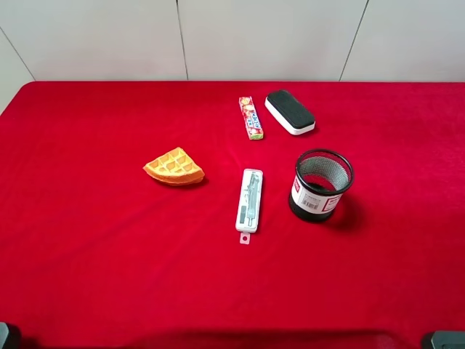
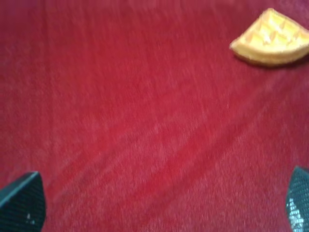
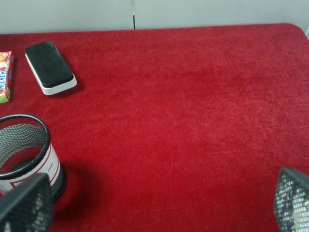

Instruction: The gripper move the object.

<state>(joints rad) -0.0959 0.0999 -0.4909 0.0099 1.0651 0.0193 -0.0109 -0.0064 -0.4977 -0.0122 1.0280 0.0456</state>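
Slim white-grey pen case (image 1: pixel 249 200) lies nearest on red cloth desk (image 1: pixel 87 247). Black mesh pen cup (image 1: pixel 321 185) has barcode label, unreadable. Black-felt white-based eraser block (image 1: pixel 290 111) sits far side, beside candy box (image 1: pixel 251 118). Left end effector (image 2: pixel 159 203) and right end effector (image 3: pixel 159 200) both spread, empty.

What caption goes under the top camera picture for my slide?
Eraser, candy pack, waffle, pen case and mesh cup on a red cloth.

My grippers: two, left gripper (image 2: pixel 164 205) and right gripper (image 3: pixel 159 203)
Eraser (image 1: pixel 290 111): one
Waffle (image 1: pixel 174 167): one
Pen case (image 1: pixel 250 199): one
Candy pack (image 1: pixel 251 118): one
Mesh cup (image 1: pixel 322 185): one
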